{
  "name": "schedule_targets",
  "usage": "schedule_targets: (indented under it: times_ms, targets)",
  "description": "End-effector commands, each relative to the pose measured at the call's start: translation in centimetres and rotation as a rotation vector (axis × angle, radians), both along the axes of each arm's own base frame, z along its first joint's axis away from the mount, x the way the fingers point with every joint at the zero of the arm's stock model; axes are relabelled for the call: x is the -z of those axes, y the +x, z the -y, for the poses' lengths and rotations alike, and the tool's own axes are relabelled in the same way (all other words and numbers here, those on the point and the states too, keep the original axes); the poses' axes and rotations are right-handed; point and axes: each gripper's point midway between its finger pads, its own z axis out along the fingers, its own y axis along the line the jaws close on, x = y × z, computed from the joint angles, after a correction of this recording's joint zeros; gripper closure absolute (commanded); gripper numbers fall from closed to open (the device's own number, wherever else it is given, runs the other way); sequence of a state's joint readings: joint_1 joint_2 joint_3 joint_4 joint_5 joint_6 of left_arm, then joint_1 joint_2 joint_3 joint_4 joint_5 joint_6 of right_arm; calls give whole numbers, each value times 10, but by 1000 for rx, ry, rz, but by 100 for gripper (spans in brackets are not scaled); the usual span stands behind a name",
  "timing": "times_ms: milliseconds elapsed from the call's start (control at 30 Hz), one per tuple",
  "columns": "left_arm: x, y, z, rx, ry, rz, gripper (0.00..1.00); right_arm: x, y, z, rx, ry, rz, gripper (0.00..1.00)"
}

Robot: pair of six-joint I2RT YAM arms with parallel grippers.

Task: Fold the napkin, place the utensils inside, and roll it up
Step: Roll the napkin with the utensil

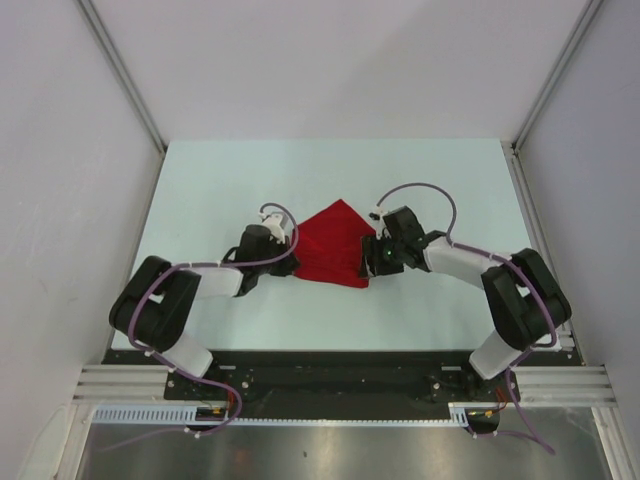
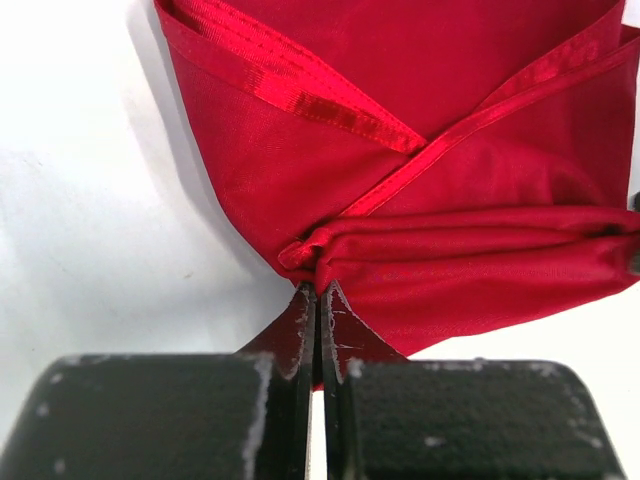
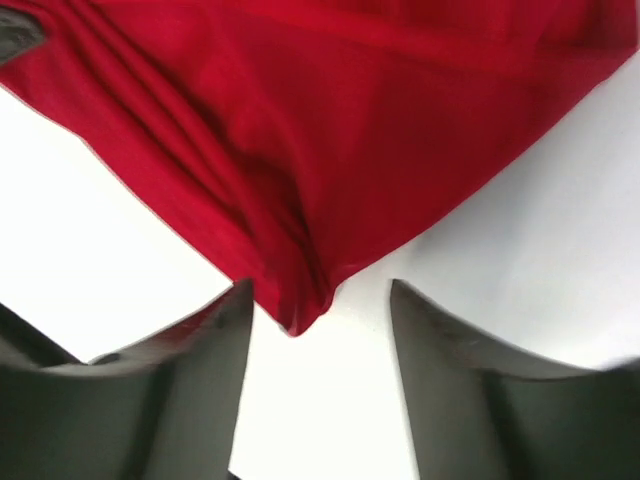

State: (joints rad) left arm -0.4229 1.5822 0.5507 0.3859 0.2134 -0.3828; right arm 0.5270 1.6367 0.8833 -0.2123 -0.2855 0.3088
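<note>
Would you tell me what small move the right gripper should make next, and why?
Probably open the right gripper further and move it away from the napkin corner, in toward the napkin's front middle. It is open, with that corner lying between its fingers, while the left gripper is shut on the other end.

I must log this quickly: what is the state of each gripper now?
Left gripper: closed, pinching the red napkin at its bunched fold.
Right gripper: open, napkin corner between its fingers, not gripped.
</note>
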Motion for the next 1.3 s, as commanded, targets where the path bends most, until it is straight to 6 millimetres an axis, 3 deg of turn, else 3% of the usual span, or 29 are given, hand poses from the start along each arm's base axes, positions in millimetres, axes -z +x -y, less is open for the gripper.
schedule_targets:
  times_ms: [0,67,100,167,200,233,300,333,367,433,467,800,1267]
  targets:
    - [0,-2,0,-2,4,-72,100,-65,30,-6,-37,-59,281,31]
    - [5,-10,1,14,11,-124,100,-78,26,-25,-127,-98,409,28]
    - [3,-7,3,19,9,-132,100,-83,30,-23,-115,-154,478,26]
    - [6,-10,4,33,12,-163,100,-91,20,-47,-177,-175,587,25]
    - [7,-12,4,37,21,-183,100,-87,21,-41,-196,-257,653,25]
    - [10,-13,4,37,31,-198,100,-84,9,-55,-251,-276,695,25]
    - [11,-14,3,39,39,-224,100,-90,12,-64,-274,-348,825,25]
    - [12,-15,2,37,42,-233,100,-77,5,-65,-315,-390,842,25]
    - [12,-14,1,32,43,-242,100,-79,-1,-80,-340,-377,890,25]
    - [12,-14,0,23,44,-260,100,-73,-4,-86,-380,-430,920,27]
    - [13,-14,0,21,43,-269,100,-61,-9,-91,-416,-452,912,28]
    - [14,-10,1,24,41,-320,100,-10,-17,-92,-511,-583,902,48]
    - [16,-9,6,51,31,-324,100,23,-4,-78,-548,-622,822,64]
